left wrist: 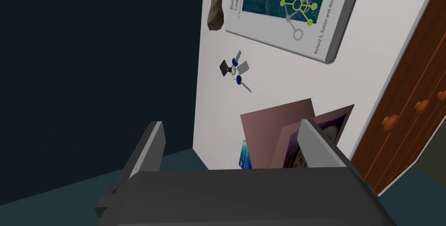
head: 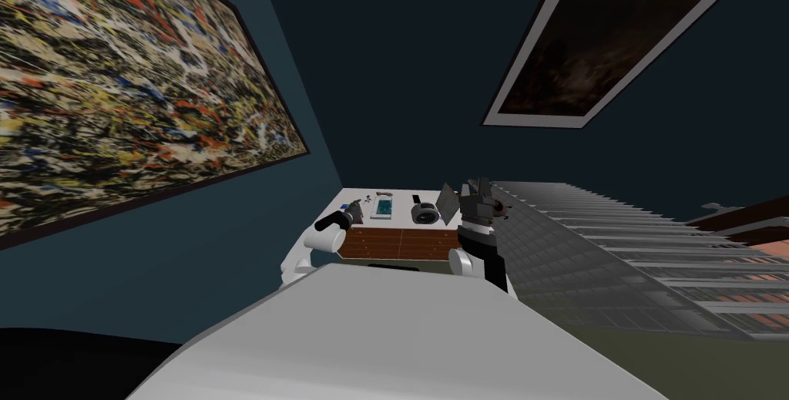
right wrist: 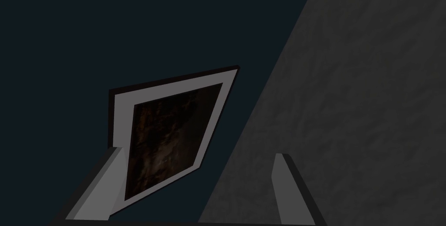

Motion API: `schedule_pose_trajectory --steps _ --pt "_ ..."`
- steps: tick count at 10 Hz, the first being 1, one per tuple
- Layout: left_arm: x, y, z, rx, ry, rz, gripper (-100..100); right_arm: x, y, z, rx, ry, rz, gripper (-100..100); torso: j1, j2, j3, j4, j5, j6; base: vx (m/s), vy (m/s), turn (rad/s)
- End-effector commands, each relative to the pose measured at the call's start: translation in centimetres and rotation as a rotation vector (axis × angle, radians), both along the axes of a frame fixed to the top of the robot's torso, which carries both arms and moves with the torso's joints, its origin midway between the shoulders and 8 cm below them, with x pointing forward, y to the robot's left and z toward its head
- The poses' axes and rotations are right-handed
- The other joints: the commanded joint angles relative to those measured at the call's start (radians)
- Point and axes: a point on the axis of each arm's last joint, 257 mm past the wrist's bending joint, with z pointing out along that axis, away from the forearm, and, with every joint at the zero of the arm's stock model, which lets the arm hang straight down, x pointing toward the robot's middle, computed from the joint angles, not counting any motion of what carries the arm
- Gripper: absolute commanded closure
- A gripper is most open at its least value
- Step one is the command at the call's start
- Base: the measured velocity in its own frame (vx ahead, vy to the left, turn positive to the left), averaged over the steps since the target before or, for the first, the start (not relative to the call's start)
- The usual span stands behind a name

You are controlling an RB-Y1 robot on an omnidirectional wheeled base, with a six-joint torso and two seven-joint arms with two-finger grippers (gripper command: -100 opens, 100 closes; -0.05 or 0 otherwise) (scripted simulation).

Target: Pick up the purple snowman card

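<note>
A folded card (left wrist: 278, 134) stands on the white dresser top (left wrist: 300, 79). Its outside is dull pink; the inner face is purple with a white round figure, partly hidden behind one finger. My left gripper (left wrist: 231, 124) hovers close over it, open, the card lying between the fingers, nearer to one fingertip (left wrist: 311, 134). Whether that finger touches the card cannot be told. In the head view the left gripper (head: 355, 210) is over the dresser's left end. My right gripper (head: 478, 189) is raised at the dresser's right end, open and empty.
Beyond the card lie a bunch of keys (left wrist: 235, 71), a white book with a teal cover picture (left wrist: 296, 10) and a brown object (left wrist: 216, 5). A small blue card (left wrist: 245, 156) stands beside the folded card. Brown drawers with knobs (left wrist: 418, 106) run below the top's edge. A round dark device (head: 424, 213) sits farther right.
</note>
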Motion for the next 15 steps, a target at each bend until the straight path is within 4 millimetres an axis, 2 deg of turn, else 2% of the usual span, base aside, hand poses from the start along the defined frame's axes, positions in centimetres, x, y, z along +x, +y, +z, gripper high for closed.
schedule_pose_trajectory --steps 1,9,15 --pt "-0.3 0.2 -0.7 0.000 0.035 0.004 -100 0.0 0.0 0.0 0.000 0.000 0.000 0 0.000 0.000 0.000 0.000 0.000 0.000 0.016 0.026 -0.011" --pt "-2.3 1.9 -4.4 0.010 0.232 0.049 -100 0.0 0.0 0.0 0.000 0.000 0.000 0 0.001 0.000 0.000 0.000 0.000 0.000 0.022 0.040 -0.017" --pt "-3.9 3.2 -6.3 0.019 0.354 0.089 -100 0.0 0.0 0.0 0.000 0.000 0.000 0 0.000 -0.001 0.000 0.000 0.000 0.000 0.025 0.042 -0.019"
